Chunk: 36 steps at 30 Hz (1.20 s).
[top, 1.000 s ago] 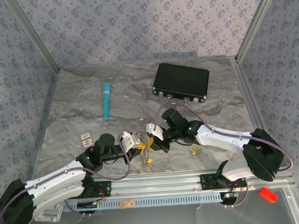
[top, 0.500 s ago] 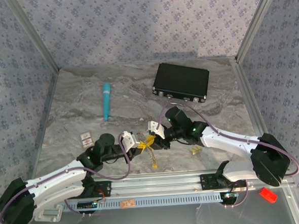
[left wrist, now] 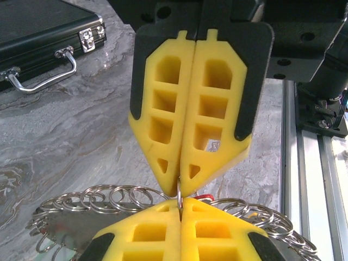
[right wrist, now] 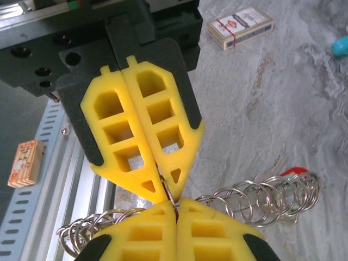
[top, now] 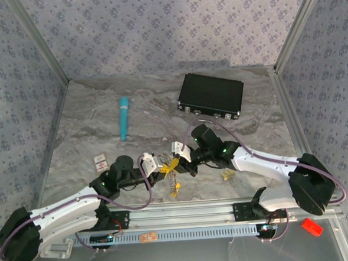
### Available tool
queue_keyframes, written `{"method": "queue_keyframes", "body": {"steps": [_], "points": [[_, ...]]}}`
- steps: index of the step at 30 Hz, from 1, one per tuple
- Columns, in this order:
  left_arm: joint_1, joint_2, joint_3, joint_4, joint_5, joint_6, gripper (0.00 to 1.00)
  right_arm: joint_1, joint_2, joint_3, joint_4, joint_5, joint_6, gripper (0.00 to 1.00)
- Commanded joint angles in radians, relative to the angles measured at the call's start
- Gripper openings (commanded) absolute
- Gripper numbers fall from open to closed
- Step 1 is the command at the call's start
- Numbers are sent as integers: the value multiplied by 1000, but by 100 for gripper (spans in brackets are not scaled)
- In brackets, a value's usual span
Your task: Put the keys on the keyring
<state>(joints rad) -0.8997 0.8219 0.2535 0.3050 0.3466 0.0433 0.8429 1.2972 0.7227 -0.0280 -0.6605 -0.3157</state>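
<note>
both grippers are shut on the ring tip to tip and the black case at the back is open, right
Not quite: the case is closed, its lid down, as the top view shows. The rest holds: the left gripper and right gripper meet tip to tip, both shut on the ring.

Top external cam: fixed, high, behind arm bases; looked down & fwd over table (top: 102, 120) toward back wall. Far, wide: whole table, both arms.

Left wrist cam: on left arm, looked along own left tool (left wrist: 180, 205) at btm of frame. V. close, facing right tool (left wrist: 179, 190) tip-to-tip; black case (left wrist: 38, 27) behind.

Right wrist cam: mirrored setup, own tool at btm, facing left tool; rail (right wrist: 38, 212) & card box (right wrist: 239, 26) behind.

Shared: tool meeting pt in all 3 views; case in top + left wrist; card box in top + right wrist.
</note>
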Motion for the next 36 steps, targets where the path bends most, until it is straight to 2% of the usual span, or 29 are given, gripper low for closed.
{"method": "queue_keyframes", "body": {"steps": [1, 3, 4, 8, 15, 23, 27, 28, 29, 30, 32, 36], "points": [[-8, -2, 26, 8, -42, -2, 7, 7, 10, 51, -83, -4, -33, 0], [-8, -2, 39, -29, -64, -1, 24, 18, 6, 96, -188, 41, -92, 0], [-9, -3, 42, -38, -67, 0, 26, 26, 9, 121, -245, 79, -125, 0], [-11, -4, 58, -67, -51, 16, 23, 47, 24, 202, -408, 173, -208, 0], [-11, -8, 61, -71, -30, 15, 21, 72, 78, 280, -479, 197, -261, 0], [-11, 11, 56, -42, -21, 15, 17, 91, 69, 265, -393, 121, -200, 0], [-12, 11, 53, -38, -10, 23, 0, 79, 34, 210, -321, 105, -146, 0], [-11, 10, 51, -37, -10, 24, 0, 69, 20, 192, -297, 97, -128, 0], [-11, 9, 46, -30, -9, 22, 0, 51, -1, 161, -258, 80, -102, 3], [-11, 8, 38, -18, -10, 18, 0, 29, -22, 126, -206, 64, -70, 14], [-11, 5, 18, 22, -12, 9, 0, -10, -54, 59, -104, 20, -12, 26], [-12, 1, -22, 123, -15, -10, 0, -37, -59, -15, 30, -37, 60, 31]]}}
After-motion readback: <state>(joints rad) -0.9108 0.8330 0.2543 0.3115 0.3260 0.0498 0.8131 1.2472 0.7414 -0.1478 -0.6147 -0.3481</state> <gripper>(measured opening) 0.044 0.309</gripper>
